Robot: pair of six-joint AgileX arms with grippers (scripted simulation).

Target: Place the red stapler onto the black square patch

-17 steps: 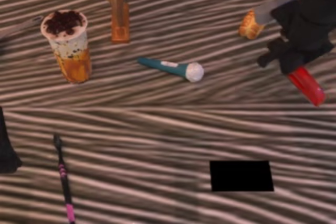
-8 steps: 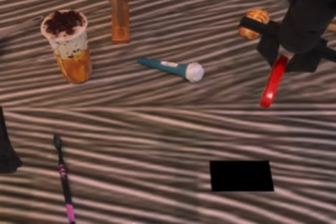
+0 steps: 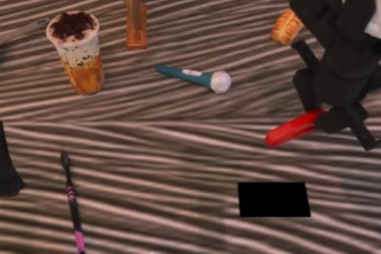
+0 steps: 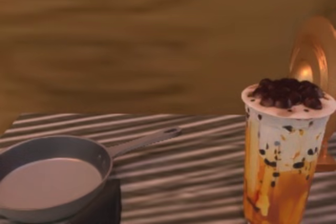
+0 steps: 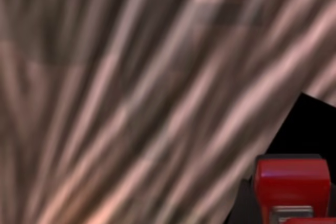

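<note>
The red stapler [image 3: 294, 128] hangs above the striped cloth at the right, lying slantwise with its free end toward the left. My right gripper [image 3: 324, 120] is shut on its right end, and the black arm covers that end. The black square patch [image 3: 274, 199] lies flat nearer the front edge, below and slightly left of the stapler, with nothing on it. The right wrist view shows the stapler's red end [image 5: 293, 181] over a corner of the patch [image 5: 311, 129]. My left arm [image 3: 7, 173] is parked at the table's left edge.
A bubble-tea cup [image 3: 77, 52] and a copper stand [image 3: 134, 13] stand at the back left. A teal microphone [image 3: 196, 77] lies mid-table, a bread roll [image 3: 287, 26] at the back right, a black-and-pink pen [image 3: 72, 203] front left. A grey pan [image 4: 50, 182] shows in the left wrist view.
My right gripper has come toward the front with the stapler. The stapler has swung from pointing down to pointing left, and it is now closer to the patch.
</note>
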